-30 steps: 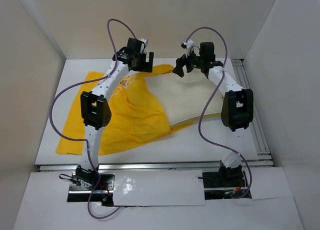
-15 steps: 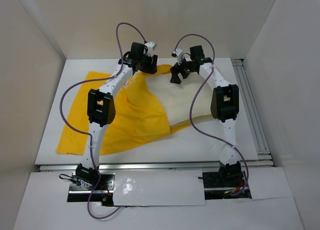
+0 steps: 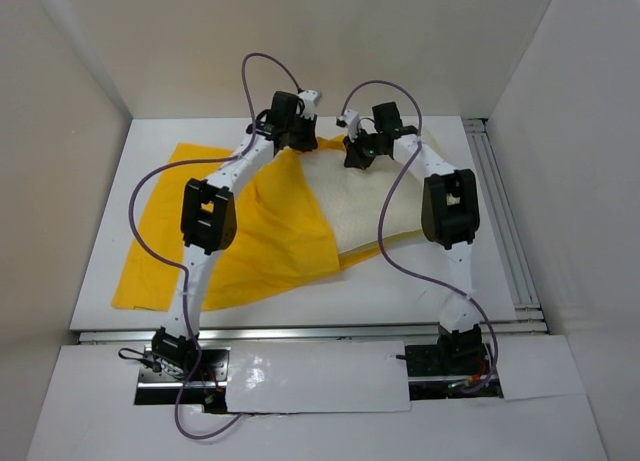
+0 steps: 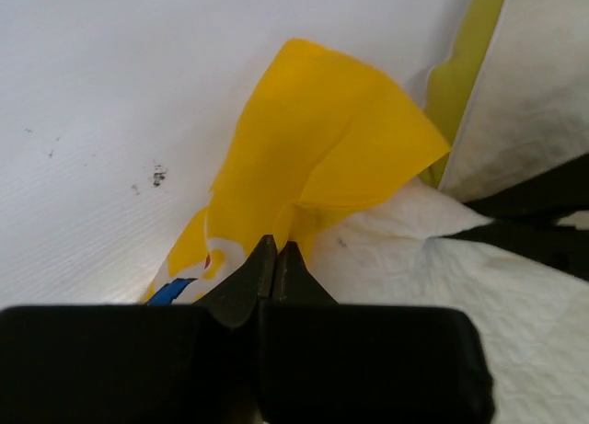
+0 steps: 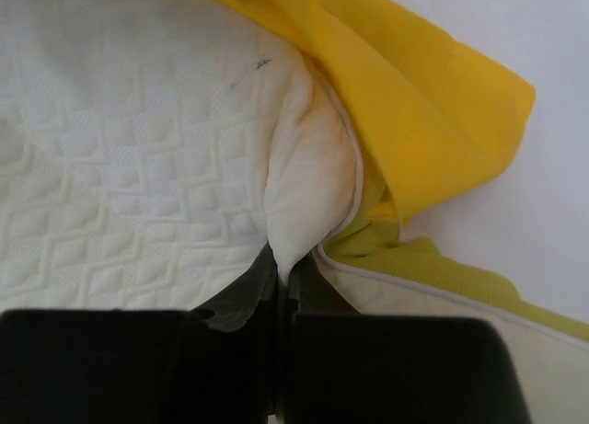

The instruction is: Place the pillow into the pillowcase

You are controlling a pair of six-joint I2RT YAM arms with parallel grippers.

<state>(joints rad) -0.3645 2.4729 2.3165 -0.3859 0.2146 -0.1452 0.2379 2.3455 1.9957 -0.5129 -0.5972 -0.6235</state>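
Thin, rumpled yellow pillowcase (image 3: pixel 240 251) lies across the left-centre of the white table (image 3: pixel 150 141), its right part draped over the pillow (image 3: pixel 365 206). The left gripper (image 4: pixel 276 251) is closed, pinching a peaked fold of the yellow cloth. The pillow is cream, plump and diamond-quilted, with an olive side band. The right gripper (image 5: pixel 279 258) is closed, pinching a puckered white fold at the pillow's edge.

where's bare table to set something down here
Widest bare table: the near strip in front of the pillow, plus the band between the pillow and the right rail. A narrow strip runs along the left side of the pillowcase. Crowded: the far middle, where the left hand and right hand pinch cloth.
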